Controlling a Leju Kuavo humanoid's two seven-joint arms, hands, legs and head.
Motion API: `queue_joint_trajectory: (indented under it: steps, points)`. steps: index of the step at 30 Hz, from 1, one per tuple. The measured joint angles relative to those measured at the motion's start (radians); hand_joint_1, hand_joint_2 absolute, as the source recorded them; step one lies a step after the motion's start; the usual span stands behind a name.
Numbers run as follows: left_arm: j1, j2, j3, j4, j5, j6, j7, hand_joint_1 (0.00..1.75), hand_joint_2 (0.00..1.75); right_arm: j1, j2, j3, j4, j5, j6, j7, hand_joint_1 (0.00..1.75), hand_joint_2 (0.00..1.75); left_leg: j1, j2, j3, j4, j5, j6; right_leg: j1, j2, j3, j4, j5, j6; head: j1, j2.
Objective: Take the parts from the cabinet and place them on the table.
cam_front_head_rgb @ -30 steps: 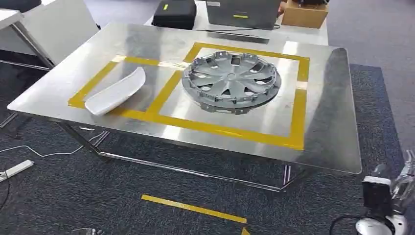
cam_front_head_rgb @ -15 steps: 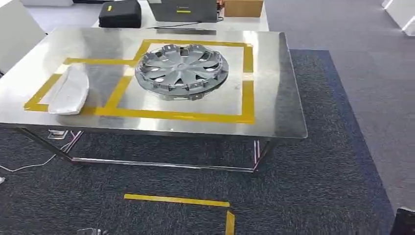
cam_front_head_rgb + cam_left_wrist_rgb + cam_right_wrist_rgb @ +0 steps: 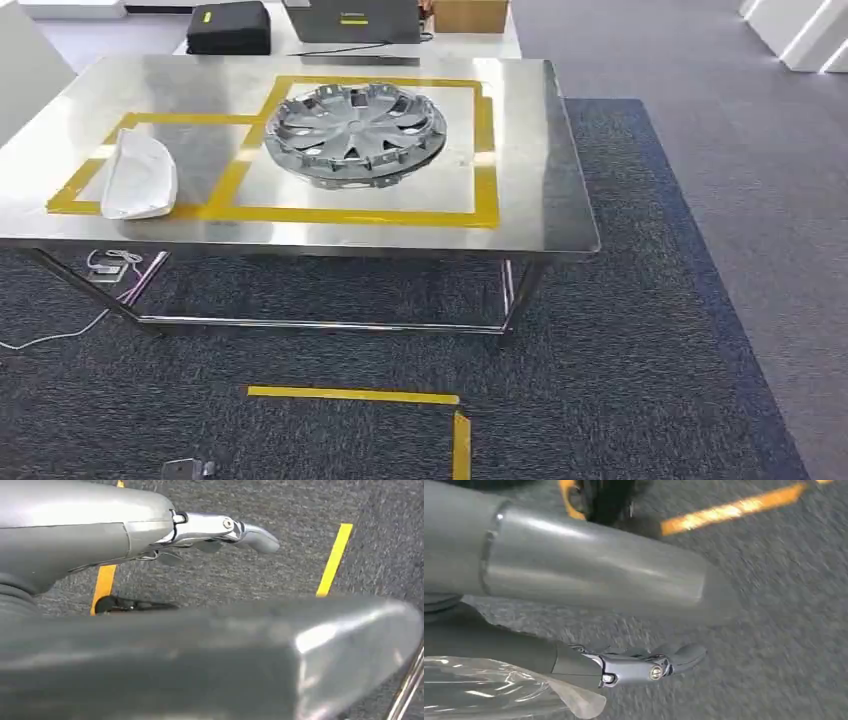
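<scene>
A grey wheel cover (image 3: 355,135) lies in the larger yellow-taped square on the steel table (image 3: 535,200). A white curved part (image 3: 140,175) lies in the smaller taped square at the table's left end. My left hand (image 3: 200,650) hangs over the dark carpet, fingers (image 3: 250,535) stretched out and nothing in it. My right hand (image 3: 589,570) also hangs over the carpet, its fingers (image 3: 649,667) straight and holding nothing. Clear plastic (image 3: 489,685) lies along the right arm.
Behind the table stand a black case (image 3: 228,27), a grey laptop (image 3: 350,18) and a cardboard box (image 3: 470,14). Yellow tape (image 3: 350,395) marks the carpet in front of the table. Cables (image 3: 100,270) lie under its left end. Open carpet stretches to the right.
The camera has turned, so the whole picture has shifted and the table now sits squarer and further left. The hubcap and white part keep their places on the table.
</scene>
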Motion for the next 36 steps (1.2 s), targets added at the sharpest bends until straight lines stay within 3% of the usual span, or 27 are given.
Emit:
queue_joint_trajectory:
  steps: [1,3,5,6,8,9,10,11,12,14,15,17,19,20,21,22,23,24,25,27,29,30,31,32,34,35,36]
  points:
    - [-0.001,0.0,0.001,0.0,0.0,0.0,0.0,0.0,0.0,-0.001,0.003,0.003,0.008,0.002,0.0,0.0,0.0,0.0,0.0,0.0,-0.003,0.007,0.002,-0.006,-0.001,0.007,-0.003,0.007,0.009,-0.019,-0.008,0.0]
    - [-0.001,0.001,0.001,0.0,-0.003,0.0,0.0,0.0,0.0,0.001,0.01,0.005,0.024,0.003,0.001,0.002,0.0,0.0,0.004,-0.001,-0.004,0.007,0.009,-0.017,0.005,0.004,-0.016,0.017,0.01,-0.031,-0.007,0.0]
    - [0.001,0.003,0.002,0.0,-0.003,0.0,0.0,0.0,0.0,0.002,0.016,0.005,0.034,0.005,0.001,0.003,0.0,0.0,0.007,-0.005,-0.009,0.019,-0.002,-0.029,-0.002,0.001,-0.012,0.016,0.02,-0.05,-0.006,0.0]
    - [0.001,0.003,0.002,0.0,-0.003,0.0,0.0,0.0,0.0,0.0,0.018,0.005,0.036,0.006,0.002,0.004,0.0,0.0,0.008,-0.008,-0.022,0.051,-0.038,-0.035,-0.002,0.002,-0.015,0.016,0.024,-0.056,-0.011,0.0]
    - [0.0,0.005,0.003,0.0,-0.004,0.001,0.0,0.0,0.0,-0.001,0.018,0.008,0.042,0.016,0.007,0.013,0.0,0.0,0.012,-0.01,-0.082,0.206,-0.131,-0.042,0.001,0.002,-0.027,0.018,0.032,-0.064,-0.016,0.0]
    - [0.0,0.005,0.003,0.0,-0.006,0.003,0.005,0.0,0.0,-0.001,0.018,0.012,0.044,0.029,0.009,0.02,0.0,0.0,0.013,-0.01,-0.108,0.281,-0.162,-0.044,0.003,0.001,-0.032,0.02,0.038,-0.065,-0.016,0.0]
    - [0.002,0.005,0.003,0.0,-0.009,0.004,0.008,0.0,0.0,0.0,0.018,0.017,0.046,0.043,0.01,0.025,0.0,0.0,0.014,-0.01,-0.117,0.316,-0.171,-0.044,0.004,0.001,-0.038,0.022,0.041,-0.065,-0.015,0.0]
    - [0.003,0.005,0.004,0.0,-0.011,0.006,0.011,0.0,0.0,0.0,0.018,0.025,0.05,0.058,0.01,0.029,0.0,0.0,0.014,-0.01,-0.103,0.302,-0.157,-0.043,0.005,0.002,-0.044,0.026,0.044,-0.064,-0.016,0.0]
    - [0.003,0.005,0.004,0.0,-0.011,0.006,0.013,0.0,0.0,-0.001,0.018,0.033,0.052,0.076,0.01,0.033,0.0,0.0,0.014,-0.011,-0.074,0.25,-0.127,-0.04,0.005,0.003,-0.05,0.03,0.046,-0.062,-0.016,0.0]
    - [0.001,0.005,0.005,0.0,-0.013,0.006,0.016,0.0,0.0,-0.001,0.022,0.052,0.058,0.103,0.009,0.042,0.0,0.0,0.014,-0.016,0.027,0.066,-0.046,-0.03,0.005,0.005,-0.057,0.036,0.049,-0.057,-0.016,0.0]
    - [-0.001,0.005,0.005,0.0,-0.014,0.006,0.016,0.0,0.0,-0.001,0.022,0.059,0.059,0.111,0.009,0.044,0.0,0.0,0.014,-0.026,0.052,0.014,-0.06,-0.025,0.004,0.005,-0.06,0.035,0.053,-0.051,-0.016,0.0]
    - [-0.001,0.003,0.005,0.0,-0.018,0.011,0.018,0.0,0.0,-0.003,0.023,0.069,0.06,0.116,0.01,0.045,0.0,0.0,0.007,-0.025,0.038,0.018,-0.041,-0.021,0.008,0.004,-0.07,0.039,0.062,-0.036,-0.015,0.0]
    - [0.003,0.003,0.005,0.0,-0.022,0.019,0.018,0.0,0.0,-0.002,0.024,0.078,0.064,0.118,0.016,0.05,0.0,0.0,0.003,-0.024,0.03,0.021,-0.032,-0.008,0.005,0.005,-0.072,0.034,0.073,-0.021,-0.015,0.0]
    - [0.003,0.003,0.006,0.0,-0.023,0.022,0.018,0.0,0.0,0.0,0.024,0.079,0.068,0.12,0.019,0.053,0.0,0.0,0.011,-0.02,0.022,0.01,-0.019,0.003,0.003,0.005,-0.076,0.04,0.064,-0.016,-0.014,0.0]
    - [0.001,0.003,0.006,0.0,-0.024,0.025,0.019,0.0,0.0,0.0,0.024,0.08,0.069,0.121,0.023,0.055,0.0,0.0,0.01,-0.017,0.011,0.01,-0.01,0.01,0.003,0.004,-0.095,0.064,0.024,-0.015,-0.013,0.0]
    - [0.0,0.003,0.007,0.0,-0.024,0.027,0.019,0.0,0.0,-0.001,0.024,0.081,0.069,0.123,0.027,0.058,0.0,0.0,0.009,-0.016,0.0,0.01,-0.001,0.02,0.004,0.004,-0.116,0.118,-0.032,-0.016,-0.009,0.0]
    - [0.001,0.003,0.007,0.0,-0.027,0.028,0.021,0.0,0.0,-0.001,0.024,0.084,0.07,0.123,0.028,0.061,0.0,0.0,0.006,-0.016,-0.013,0.011,0.01,0.022,0.004,0.004,-0.139,0.198,-0.089,-0.014,-0.008,0.0]
    - [0.003,0.003,0.007,0.0,-0.029,0.03,0.021,0.0,0.0,-0.001,0.024,0.085,0.071,0.124,0.03,0.063,0.0,0.0,0.002,-0.013,-0.028,0.012,0.021,0.024,0.005,0.004,-0.161,0.277,-0.131,-0.013,-0.01,0.0]
    - [0.003,0.003,0.007,0.0,-0.032,0.032,0.022,0.0,0.0,-0.001,0.024,0.087,0.072,0.124,0.036,0.064,0.0,0.0,-0.002,-0.012,-0.044,0.013,0.031,0.025,0.006,0.004,-0.168,0.328,-0.149,-0.013,-0.007,0.0]
    - [0.003,0.003,0.007,0.0,-0.036,0.035,0.022,0.0,0.0,-0.001,0.025,0.088,0.074,0.124,0.043,0.069,0.0,0.0,-0.007,-0.01,-0.068,0.013,0.05,0.024,0.008,0.004,-0.12,0.299,-0.107,-0.018,-0.008,0.0]
    - [0.002,0.003,0.007,0.0,-0.042,0.035,0.022,0.0,0.0,-0.002,0.029,0.091,0.074,0.125,0.052,0.065,0.0,0.0,-0.009,-0.01,-0.09,0.013,0.07,0.021,0.013,0.003,0.0,0.133,-0.032,-0.03,-0.008,0.0]
    - [0.001,0.003,0.007,0.0,-0.046,0.035,0.022,0.0,0.0,-0.005,0.03,0.094,0.074,0.125,0.059,0.061,0.0,0.0,-0.01,-0.01,-0.096,0.016,0.08,0.018,0.018,0.001,0.067,0.039,-0.036,-0.039,-0.009,0.0]
    - [0.002,0.003,0.007,0.0,-0.047,0.035,0.023,0.0,0.0,-0.009,0.03,0.095,0.074,0.124,0.062,0.058,0.0,0.0,-0.014,-0.01,-0.103,0.018,0.088,0.01,0.023,-0.001,0.114,-0.032,-0.054,-0.043,-0.007,0.0]
    - [0.002,0.004,0.007,0.0,-0.05,0.035,0.024,0.0,0.0,-0.011,0.036,0.095,0.074,0.119,0.073,0.051,0.0,0.0,-0.012,-0.007,-0.101,0.014,0.1,0.005,0.025,-0.001,0.092,-0.027,-0.048,-0.046,-0.012,0.0]
    - [0.001,0.004,0.007,0.0,-0.059,0.035,0.025,0.0,0.0,-0.01,0.038,0.095,0.074,0.109,0.088,0.04,0.0,0.0,-0.005,-0.006,-0.103,0.008,0.118,-0.007,0.031,0.0,0.083,-0.025,-0.039,-0.058,-0.002,0.0]
    - [0.004,0.005,0.007,0.0,-0.066,0.035,0.025,0.0,0.0,-0.007,0.038,0.095,0.074,0.108,0.093,0.034,0.0,0.0,-0.006,-0.007,-0.106,0.006,0.124,-0.014,0.024,-0.002,0.076,-0.032,-0.021,-0.067,-0.002,0.0]
    - [0.004,0.006,0.007,0.0,-0.071,0.035,0.025,0.0,0.0,-0.008,0.04,0.095,0.076,0.108,0.098,0.031,0.0,0.0,-0.002,-0.013,-0.114,0.023,0.079,-0.024,0.021,-0.006,0.064,-0.032,-0.008,-0.073,-0.002,0.0]
